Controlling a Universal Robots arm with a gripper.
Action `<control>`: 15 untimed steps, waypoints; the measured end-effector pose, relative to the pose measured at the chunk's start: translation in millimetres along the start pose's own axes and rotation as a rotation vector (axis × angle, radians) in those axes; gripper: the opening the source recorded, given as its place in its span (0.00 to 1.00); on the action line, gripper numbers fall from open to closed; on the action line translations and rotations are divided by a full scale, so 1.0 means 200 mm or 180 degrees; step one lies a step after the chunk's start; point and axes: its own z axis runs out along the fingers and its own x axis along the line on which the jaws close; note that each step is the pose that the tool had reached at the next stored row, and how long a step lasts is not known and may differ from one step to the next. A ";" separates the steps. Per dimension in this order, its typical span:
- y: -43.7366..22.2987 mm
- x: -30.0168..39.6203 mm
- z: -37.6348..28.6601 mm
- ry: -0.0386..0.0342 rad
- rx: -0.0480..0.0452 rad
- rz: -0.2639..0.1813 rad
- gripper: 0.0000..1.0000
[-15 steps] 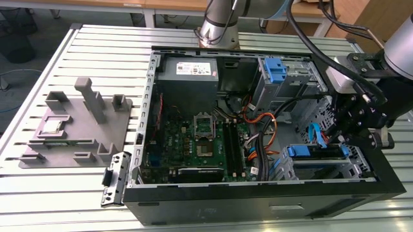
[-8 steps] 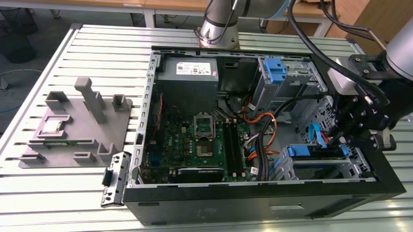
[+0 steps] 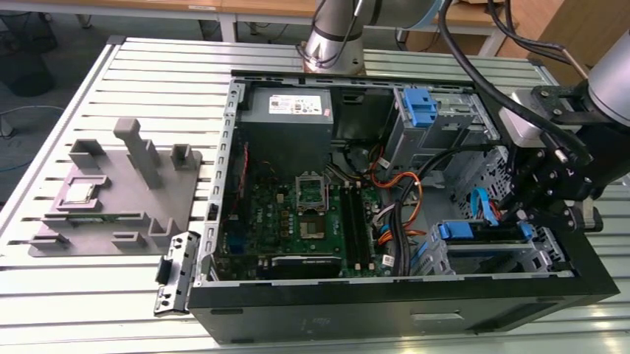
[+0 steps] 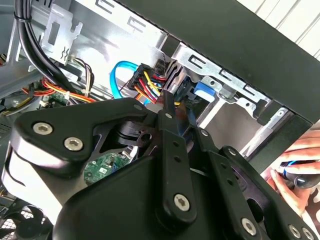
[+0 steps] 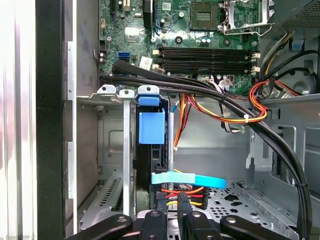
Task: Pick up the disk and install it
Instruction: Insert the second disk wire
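Note:
The disk [image 3: 479, 231] sits in the lower drive cage at the exterior view's right of the open computer case, with blue rails along its edges. In the first wrist view the disk [image 5: 145, 165] stands edge-on between the cage walls under its blue rail end. My gripper [image 3: 520, 212] hangs just behind the cage. Its black fingers [image 5: 162, 207] are drawn in on either side of a black cable plug [image 4: 150, 80] with red, yellow and black wires at the disk's rear. The gripper [image 4: 172, 102] points its tips at that plug.
A light-blue flat cable [image 5: 187, 179] loops past the plug. A thick black cable bundle [image 5: 225, 105] crosses above the cage. The grey power-supply box [image 3: 288, 110], a blue latch [image 3: 418, 107] and the motherboard [image 3: 295, 214] lie inside the case. A person's hand [image 4: 295, 170] is outside the case wall.

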 end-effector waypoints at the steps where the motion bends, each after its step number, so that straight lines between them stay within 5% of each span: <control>1: 0.000 0.000 0.000 0.0000 0.0000 0.0000 0.24; 15: 0.000 0.000 0.007 -0.0004 0.0000 0.0000 0.24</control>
